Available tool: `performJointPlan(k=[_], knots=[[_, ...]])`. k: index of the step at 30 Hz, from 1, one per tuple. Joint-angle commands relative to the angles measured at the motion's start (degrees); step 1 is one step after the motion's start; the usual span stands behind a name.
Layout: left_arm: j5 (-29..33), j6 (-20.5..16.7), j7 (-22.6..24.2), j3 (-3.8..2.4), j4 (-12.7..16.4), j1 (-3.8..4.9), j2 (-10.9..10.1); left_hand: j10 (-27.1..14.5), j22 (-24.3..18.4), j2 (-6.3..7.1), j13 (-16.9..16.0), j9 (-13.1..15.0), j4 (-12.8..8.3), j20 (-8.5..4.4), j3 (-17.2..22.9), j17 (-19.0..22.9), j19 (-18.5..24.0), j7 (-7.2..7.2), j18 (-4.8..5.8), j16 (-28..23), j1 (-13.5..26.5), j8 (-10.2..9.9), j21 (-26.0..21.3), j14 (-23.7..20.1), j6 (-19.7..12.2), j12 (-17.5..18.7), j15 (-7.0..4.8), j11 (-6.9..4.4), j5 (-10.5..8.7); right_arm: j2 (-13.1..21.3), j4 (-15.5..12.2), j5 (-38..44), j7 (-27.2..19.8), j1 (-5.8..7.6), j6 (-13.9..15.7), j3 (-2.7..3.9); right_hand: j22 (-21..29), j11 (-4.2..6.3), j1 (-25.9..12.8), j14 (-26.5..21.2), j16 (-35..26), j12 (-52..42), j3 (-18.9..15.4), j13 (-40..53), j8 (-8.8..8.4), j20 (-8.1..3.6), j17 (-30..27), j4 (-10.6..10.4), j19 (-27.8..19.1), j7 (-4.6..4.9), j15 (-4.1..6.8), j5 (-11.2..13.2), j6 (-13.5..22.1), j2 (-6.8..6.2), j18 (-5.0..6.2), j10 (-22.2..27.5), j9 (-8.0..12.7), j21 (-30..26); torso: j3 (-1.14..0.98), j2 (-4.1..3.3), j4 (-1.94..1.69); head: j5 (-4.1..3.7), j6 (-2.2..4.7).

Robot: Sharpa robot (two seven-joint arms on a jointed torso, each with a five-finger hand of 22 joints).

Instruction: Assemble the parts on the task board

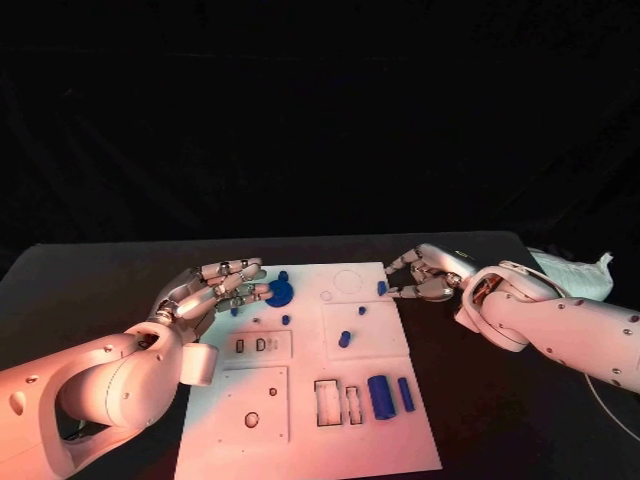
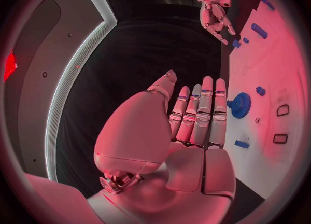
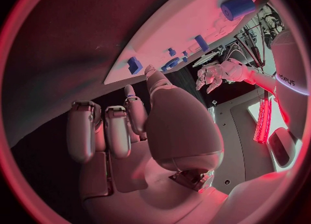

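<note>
- Your left hand (image 1: pixel 215 290) sits at the board's (image 1: pixel 306 420) far-left corner, fingers straight and slightly apart, holding nothing. The wrist view shows the same: left hand (image 2: pixel 194 117) flat and open beside the board (image 2: pixel 285 79).
- Its fingertips lie just beside the blue gear (image 1: pixel 278 291), at about 9 o'clock of it (whether they touch it, you cannot tell). In the left wrist view the gear (image 2: pixel 240 105) sits just past the fingertips.
- Your right hand (image 1: pixel 424 275) hovers at the board's far-right edge, fingers curled inward. Its fingertips are at a small blue part (image 1: pixel 382 288) on that edge; you cannot tell whether they pinch it or merely touch it.
- In the right wrist view the right hand (image 3: pixel 123 130) shows bent fingers, with the board (image 3: pixel 188 22) beyond.
- Small blue pegs (image 1: pixel 345 339) stand near the board's middle, at about 5 o'clock of the gear.
- Two blue blocks (image 1: pixel 382 396) lie side by side at the near right, with empty rectangular slots (image 1: pixel 327 402) at their 9 o'clock.
</note>
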State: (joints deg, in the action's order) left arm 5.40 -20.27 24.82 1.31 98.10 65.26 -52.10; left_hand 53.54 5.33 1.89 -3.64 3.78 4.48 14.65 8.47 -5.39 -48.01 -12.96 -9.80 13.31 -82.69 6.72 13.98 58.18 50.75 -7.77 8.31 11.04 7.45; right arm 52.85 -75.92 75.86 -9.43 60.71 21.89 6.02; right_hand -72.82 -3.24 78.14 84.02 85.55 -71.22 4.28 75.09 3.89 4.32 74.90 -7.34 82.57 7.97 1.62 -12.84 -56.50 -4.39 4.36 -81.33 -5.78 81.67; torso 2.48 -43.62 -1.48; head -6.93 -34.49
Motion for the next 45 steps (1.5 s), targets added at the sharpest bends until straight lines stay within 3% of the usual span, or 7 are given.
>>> performJointPlan(k=[1,20,45], knots=[[0.06,1.31,0.37,-0.04,0.03,0.00,0.13,-0.31,-0.10,-0.31,0.03,-0.03,-0.45,0.10,0.04,-0.06,-0.38,-0.93,-0.72,-0.19,-0.05,-0.34,0.26,0.51,-0.40,0.14,0.01,0.04,-0.21,-0.99,0.82,0.45,0.18,-0.28,-1.22,0.02,0.03,0.11,0.54,4.26,0.21,0.18,-0.02,1.97,-0.33,0.37,6.82,0.32,-0.03,0.32,-0.38,0.25,0.24,-0.04,-0.87,0.36,0.06,0.32,0.05,0.01,0.02,0.26,-0.05],[0.06,1.34,0.30,-0.03,-0.06,-0.02,0.28,-0.29,-0.12,-0.34,0.02,-0.02,-0.55,0.09,0.12,-0.05,-0.40,-0.93,-0.72,-0.27,-0.07,-0.36,0.25,0.50,-0.38,0.16,0.01,0.04,-0.21,-3.98,3.90,1.22,1.32,-0.53,-1.40,0.03,-0.10,0.22,1.79,4.33,0.35,-0.47,1.06,2.46,0.03,0.35,7.14,1.04,0.02,0.24,-0.33,0.38,-0.83,1.41,-0.89,-0.09,-0.13,0.38,0.02,0.02,0.11,0.63,-0.51],[0.06,1.33,0.26,-0.03,0.04,-0.02,0.28,-0.29,-0.12,-0.34,0.02,-0.02,-0.55,0.09,0.12,-0.05,-0.40,-0.93,-0.72,-0.27,-0.07,-0.36,0.25,0.50,-0.38,0.16,0.01,0.04,-0.21,-5.01,4.57,2.18,1.50,-0.67,-3.07,0.02,-0.59,0.86,3.48,4.48,0.64,-1.27,3.95,3.15,0.51,-0.08,7.81,2.93,0.22,-0.54,0.22,3.78,-4.33,3.04,-0.97,-0.66,-0.56,0.62,-0.02,0.08,0.11,0.67,-1.10]])
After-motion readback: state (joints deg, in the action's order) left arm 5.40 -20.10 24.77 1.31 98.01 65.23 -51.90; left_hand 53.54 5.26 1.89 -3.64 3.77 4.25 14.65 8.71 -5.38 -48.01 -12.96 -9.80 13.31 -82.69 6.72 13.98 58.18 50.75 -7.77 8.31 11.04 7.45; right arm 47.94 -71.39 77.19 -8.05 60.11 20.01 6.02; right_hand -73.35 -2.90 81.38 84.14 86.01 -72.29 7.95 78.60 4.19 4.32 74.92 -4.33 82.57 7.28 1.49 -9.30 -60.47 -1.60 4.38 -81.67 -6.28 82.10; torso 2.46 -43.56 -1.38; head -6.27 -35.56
